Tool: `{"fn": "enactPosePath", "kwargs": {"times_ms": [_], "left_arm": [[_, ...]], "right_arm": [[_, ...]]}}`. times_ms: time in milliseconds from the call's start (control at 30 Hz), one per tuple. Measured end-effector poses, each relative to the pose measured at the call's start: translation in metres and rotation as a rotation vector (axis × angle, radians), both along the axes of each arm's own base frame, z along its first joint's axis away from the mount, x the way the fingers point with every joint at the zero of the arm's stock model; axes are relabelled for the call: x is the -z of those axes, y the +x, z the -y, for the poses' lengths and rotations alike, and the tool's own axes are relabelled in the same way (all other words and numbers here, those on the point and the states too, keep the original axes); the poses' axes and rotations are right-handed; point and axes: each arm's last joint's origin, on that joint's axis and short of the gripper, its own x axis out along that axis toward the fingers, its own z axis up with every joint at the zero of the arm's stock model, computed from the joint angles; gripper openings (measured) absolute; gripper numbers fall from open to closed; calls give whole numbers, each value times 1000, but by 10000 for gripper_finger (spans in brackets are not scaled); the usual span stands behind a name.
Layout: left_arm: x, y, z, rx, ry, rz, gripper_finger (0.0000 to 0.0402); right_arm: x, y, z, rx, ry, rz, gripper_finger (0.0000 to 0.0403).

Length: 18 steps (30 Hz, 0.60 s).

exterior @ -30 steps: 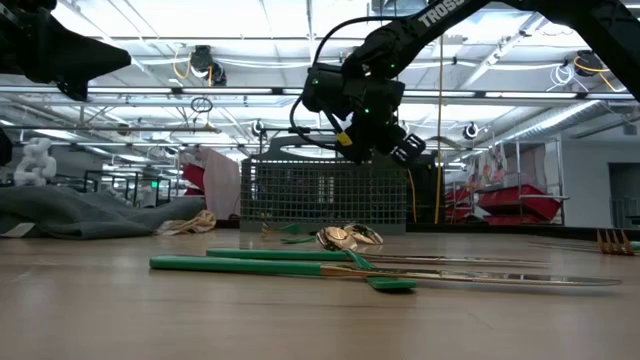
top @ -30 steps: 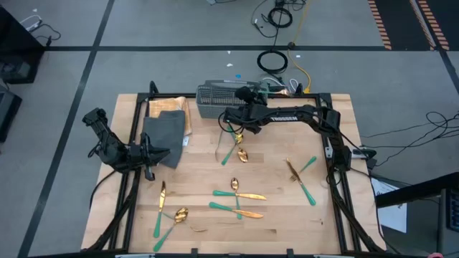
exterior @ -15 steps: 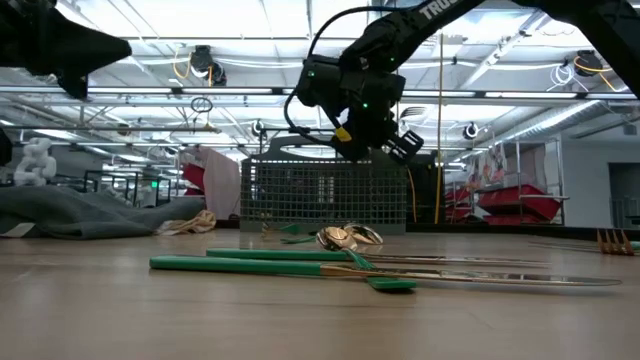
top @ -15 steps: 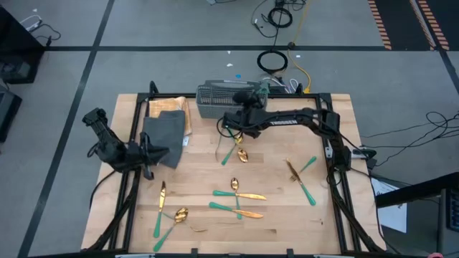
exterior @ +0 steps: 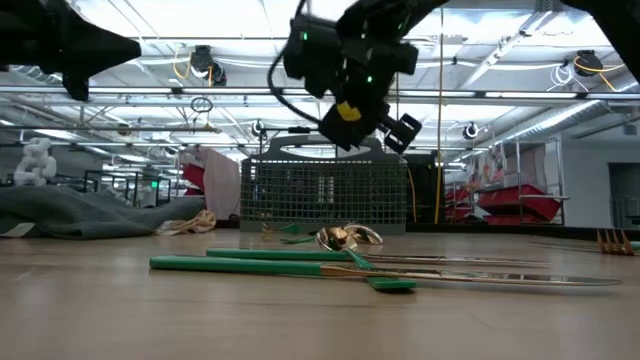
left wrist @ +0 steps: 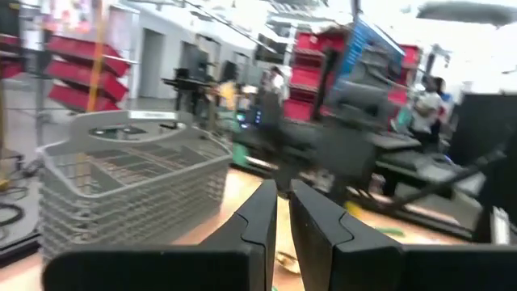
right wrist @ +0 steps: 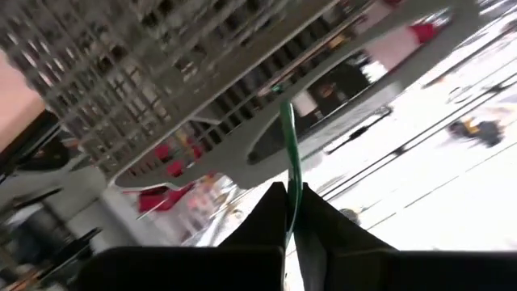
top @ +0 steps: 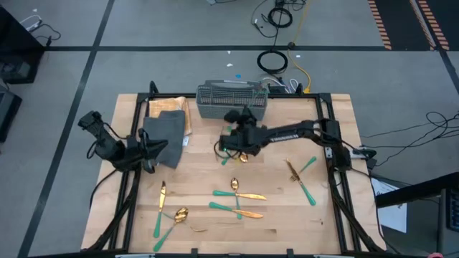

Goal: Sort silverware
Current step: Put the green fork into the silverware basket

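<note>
beside the basket (top: 231,98), right claw (right wrist: 288,212) pinches a teal handle (right wrist: 289,153), its head hidden.

Two dark, matte-black jointed arms, white lettering along the right arm's (top: 287,132) forearm link.

A grey mesh basket (top: 232,98) is seen at the far edge of the wooden surface (top: 287,222); a dark grey cloth (top: 164,132), apparently crumpled, is spread nearby.
</note>
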Motion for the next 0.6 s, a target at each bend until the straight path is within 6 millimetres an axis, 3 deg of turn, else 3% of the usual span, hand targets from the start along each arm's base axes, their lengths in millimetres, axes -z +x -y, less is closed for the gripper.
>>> {"fn": "enactPosePath", "kwargs": {"times_ms": [167,300,367,467,600], "left_arm": [[-3,2,-7,-85,-54,46,42],[-4,4,-10,-67,-82,81,42],[-4,5,-11,-65,-90,90,42],[-4,5,-12,-72,-88,92,42],[-2,5,-12,-69,-77,77,42]], "right_arm": [[0,1,-55,-135,-1,-9,0],[0,-3,-86,-210,-5,-14,0],[1,-7,-93,-222,-6,-27,0],[-3,-18,-83,-185,-14,-52,0],[-2,-29,-87,-156,-19,79,0]]}}
